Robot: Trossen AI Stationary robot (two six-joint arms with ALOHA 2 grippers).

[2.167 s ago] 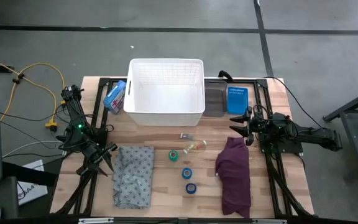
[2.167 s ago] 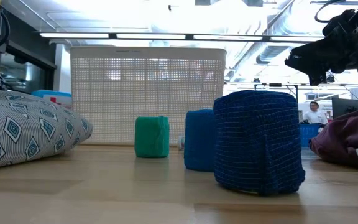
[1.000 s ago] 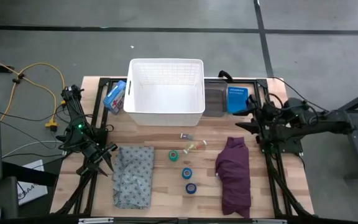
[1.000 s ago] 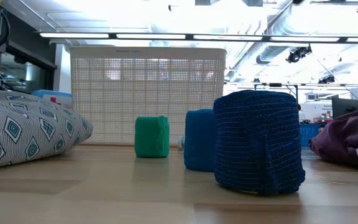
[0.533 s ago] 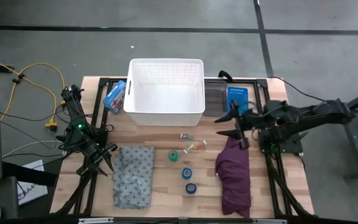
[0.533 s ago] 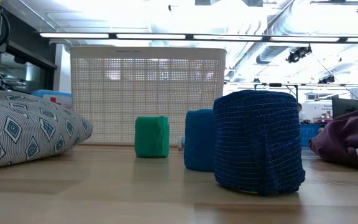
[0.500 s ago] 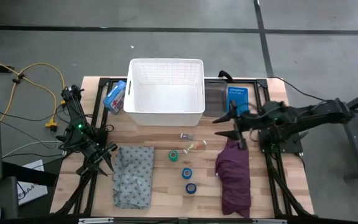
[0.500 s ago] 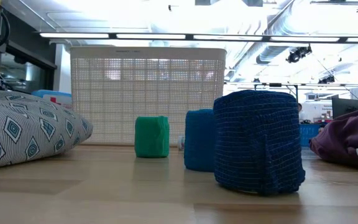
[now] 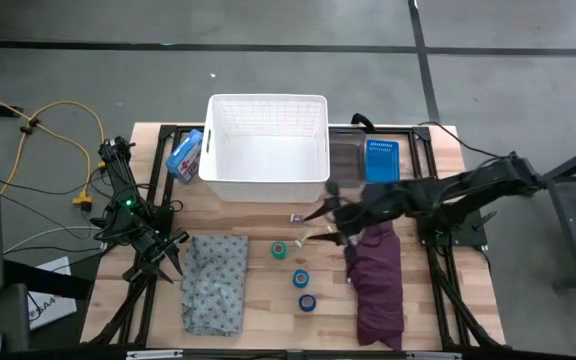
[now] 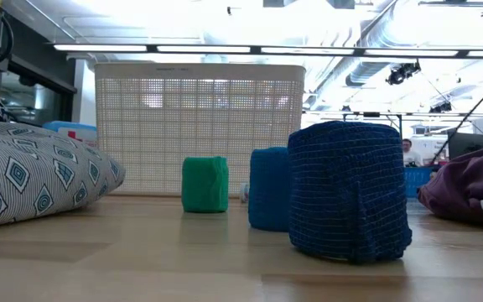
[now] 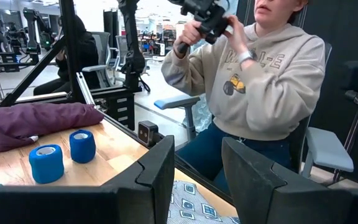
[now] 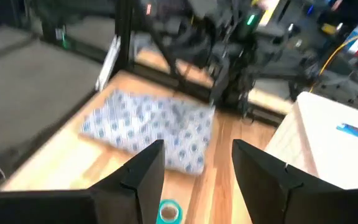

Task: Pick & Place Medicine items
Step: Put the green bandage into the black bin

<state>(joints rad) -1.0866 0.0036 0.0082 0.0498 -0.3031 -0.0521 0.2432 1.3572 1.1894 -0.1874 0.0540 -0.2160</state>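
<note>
The right gripper [image 9: 320, 226], fingers apart, is hovering near the green roll [image 9: 280, 250] (light, squashy; pinch its sides); the left gripper [image 11: 197, 163] is waiting unclenched, empty.

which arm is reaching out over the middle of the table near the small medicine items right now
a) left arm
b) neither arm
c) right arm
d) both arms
c, in the high view the right gripper is stretched out in front of the white basket, close to the thin yellowish tube, with its fingers apart and empty, while the left gripper sits at the table's left edge beside the grey patterned cloth.
</note>
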